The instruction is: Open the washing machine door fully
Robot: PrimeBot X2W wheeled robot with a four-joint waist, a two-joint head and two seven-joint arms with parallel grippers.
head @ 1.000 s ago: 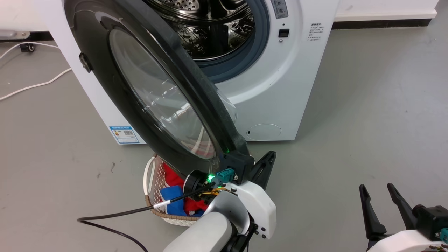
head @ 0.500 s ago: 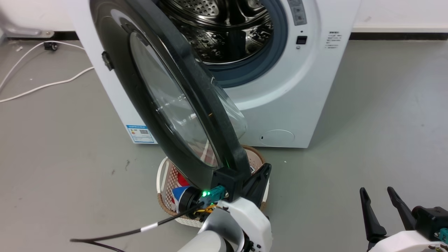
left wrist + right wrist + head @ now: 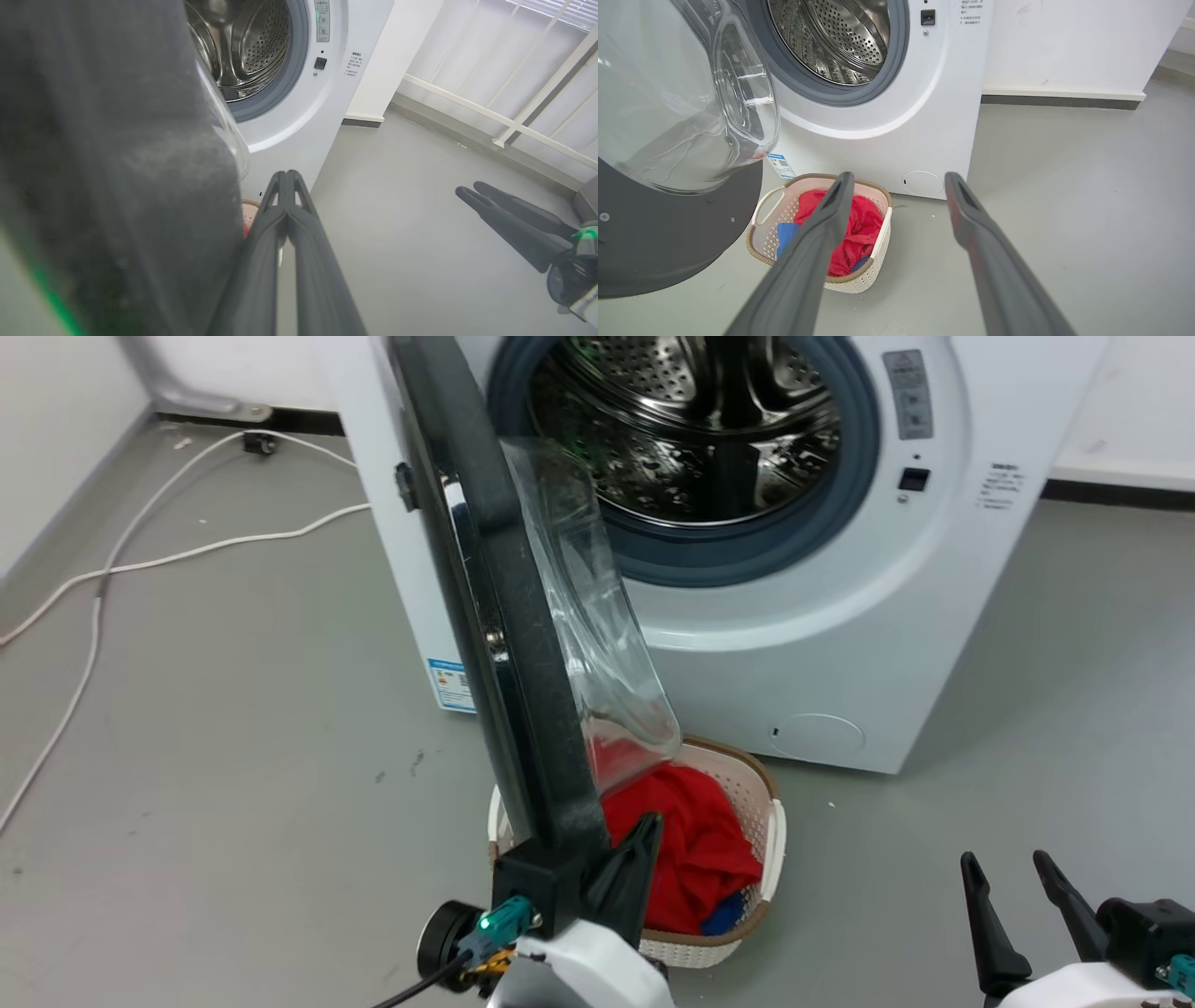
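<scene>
The washing machine door (image 3: 117, 163) looms dark and blurred on my left, its rim against my left hand (image 3: 252, 191). Two shut fingers rise just right of it. Farther off, the steel drum (image 3: 247, 51) sits open inside its grey ring (image 3: 280, 88). My right hand (image 3: 469, 187) hangs over the floor (image 3: 397, 186), far right.

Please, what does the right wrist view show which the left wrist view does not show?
Right wrist, not left wrist: the blue label on the machine, and blue cloth in the basket. Left wrist, not right wrist: the shut left gripper beside the door's edge, and a white railing. Both: the door, the steel drum, the open right gripper, grey floor.
</scene>
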